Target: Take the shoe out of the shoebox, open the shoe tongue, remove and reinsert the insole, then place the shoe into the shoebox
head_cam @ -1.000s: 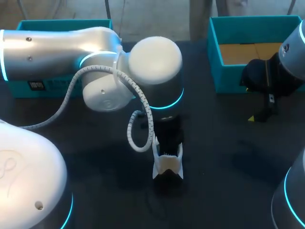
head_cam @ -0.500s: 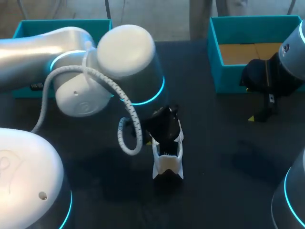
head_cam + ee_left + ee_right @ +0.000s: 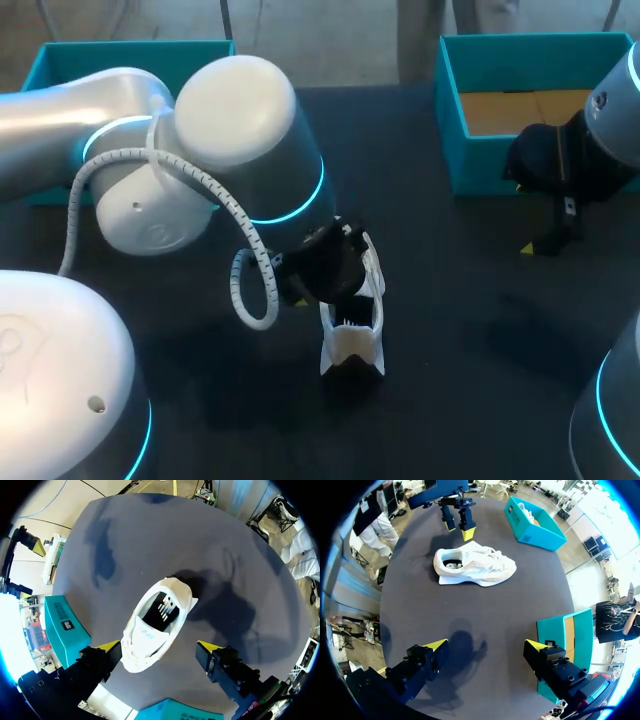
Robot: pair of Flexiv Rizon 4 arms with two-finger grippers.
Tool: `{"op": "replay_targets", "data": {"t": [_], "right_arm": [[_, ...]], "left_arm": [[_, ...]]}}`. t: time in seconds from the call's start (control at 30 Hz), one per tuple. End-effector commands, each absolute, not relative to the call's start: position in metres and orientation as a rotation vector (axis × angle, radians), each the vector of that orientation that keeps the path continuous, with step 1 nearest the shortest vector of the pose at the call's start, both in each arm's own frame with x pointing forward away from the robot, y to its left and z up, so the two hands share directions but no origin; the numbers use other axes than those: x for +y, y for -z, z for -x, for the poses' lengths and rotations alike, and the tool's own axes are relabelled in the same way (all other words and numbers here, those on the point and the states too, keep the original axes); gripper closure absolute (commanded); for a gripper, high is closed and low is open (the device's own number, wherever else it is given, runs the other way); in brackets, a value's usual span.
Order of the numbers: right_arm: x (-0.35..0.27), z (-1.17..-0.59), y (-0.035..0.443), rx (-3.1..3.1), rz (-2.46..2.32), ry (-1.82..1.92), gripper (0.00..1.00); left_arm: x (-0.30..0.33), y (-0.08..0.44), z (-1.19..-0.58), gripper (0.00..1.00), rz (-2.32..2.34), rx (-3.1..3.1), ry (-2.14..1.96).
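Left end effector hangs spread over the white shoe on the tabletop; right end effector spread, shoe well ahead

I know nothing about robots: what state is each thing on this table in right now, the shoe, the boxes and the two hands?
shoe: out of the box, upright on its sole on the table
left hand: open, above the shoe, not gripping it
right hand: open, holding nothing
right shoebox: open, brown floor showing
left shoebox: open, something white inside
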State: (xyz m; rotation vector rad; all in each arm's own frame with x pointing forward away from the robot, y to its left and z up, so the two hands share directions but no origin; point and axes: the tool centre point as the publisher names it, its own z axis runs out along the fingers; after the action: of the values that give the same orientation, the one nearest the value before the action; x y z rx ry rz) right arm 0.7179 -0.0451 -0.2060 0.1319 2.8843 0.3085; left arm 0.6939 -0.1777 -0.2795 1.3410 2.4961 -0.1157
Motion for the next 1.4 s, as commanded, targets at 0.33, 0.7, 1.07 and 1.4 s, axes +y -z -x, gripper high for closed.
{"op": "replay_targets", "data": {"t": [0.33,0.7,1.07,1.4], "right_arm": [[-0.045,-0.718,0.207,2.883,-0.133,-0.306,0.00],[-0.045,-0.718,0.207,2.883,-0.133,-0.306,0.00],[-0.045,-0.718,0.207,2.883,-0.133,-0.306,0.00],[-0.045,-0.718,0.207,2.883,-0.133,-0.306,0.00]], "left_arm": [[-0.171,0.270,-0.683,0.00,-0.705,2.778,0.060],[-0.174,0.276,-0.666,0.00,-0.123,2.880,0.018],[-0.195,0.297,-0.646,0.00,-0.114,2.900,0.048],[-0.202,0.323,-0.638,0.00,-0.080,2.927,0.047]]}}
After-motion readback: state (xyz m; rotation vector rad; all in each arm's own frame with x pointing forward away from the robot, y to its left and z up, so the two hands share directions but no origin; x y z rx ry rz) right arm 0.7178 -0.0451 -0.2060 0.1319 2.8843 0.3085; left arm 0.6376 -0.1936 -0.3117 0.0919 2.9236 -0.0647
